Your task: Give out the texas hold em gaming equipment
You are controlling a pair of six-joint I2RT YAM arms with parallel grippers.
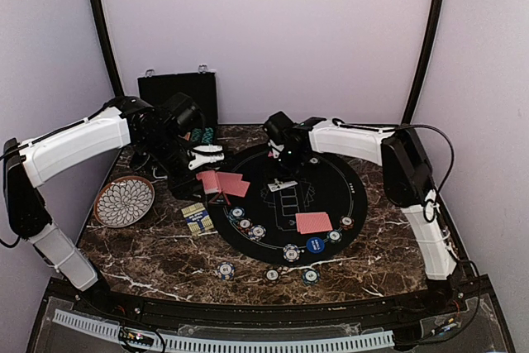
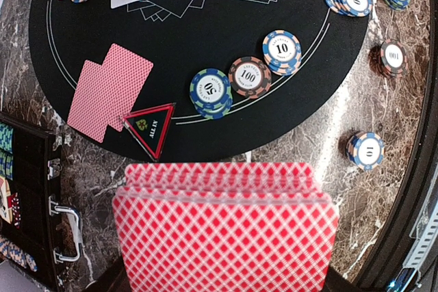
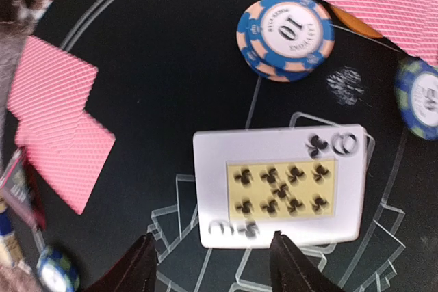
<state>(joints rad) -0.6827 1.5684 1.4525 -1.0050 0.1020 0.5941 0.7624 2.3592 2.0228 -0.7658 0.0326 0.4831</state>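
The left gripper (image 1: 201, 155) is clamped on a thick deck of red diamond-backed playing cards (image 2: 226, 230), held over the brown marble table (image 1: 149, 245) just off the left edge of the round black felt mat (image 1: 331, 179). The right gripper (image 3: 212, 271) hangs over the mat's far middle, jaws apart, and a white face-up nine of clubs card (image 3: 279, 196) lies flat on the felt just ahead of them. Two overlapping red-backed cards (image 1: 223, 182) lie at the mat's left edge. Round stripe-edged poker chips (image 1: 291, 252) line its near rim, and three more chips (image 1: 272, 274) sit on the marble near the table's front edge
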